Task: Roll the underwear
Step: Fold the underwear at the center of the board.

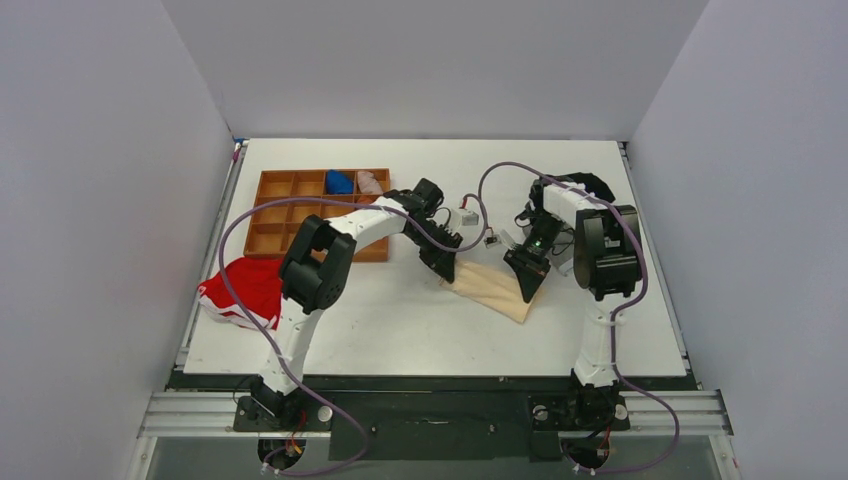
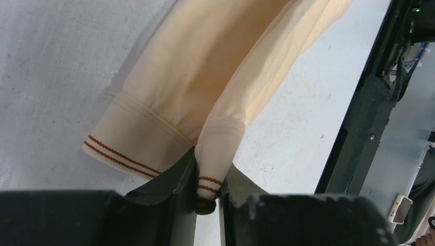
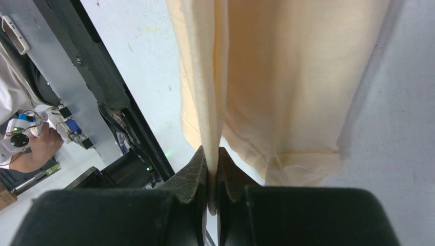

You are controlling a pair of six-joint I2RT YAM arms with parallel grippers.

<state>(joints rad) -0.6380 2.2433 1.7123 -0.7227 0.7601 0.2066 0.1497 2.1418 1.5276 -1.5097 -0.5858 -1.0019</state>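
Note:
The underwear (image 1: 492, 285) is a pale cream garment stretched between my two grippers at the table's middle. My left gripper (image 1: 447, 268) is shut on its left end; in the left wrist view the waistband (image 2: 210, 177) with two thin red-brown stripes is pinched between the fingers, and the cream fabric (image 2: 205, 66) runs away from them. My right gripper (image 1: 528, 285) is shut on the right end; in the right wrist view a folded edge of the cream fabric (image 3: 211, 102) runs straight into the closed fingers.
An orange compartment tray (image 1: 290, 212) stands at the back left, holding a blue roll (image 1: 339, 182) and a pale roll (image 1: 371, 182). A red garment with white trim (image 1: 242, 293) lies at the table's left edge. Black items (image 1: 590, 185) sit behind the right arm.

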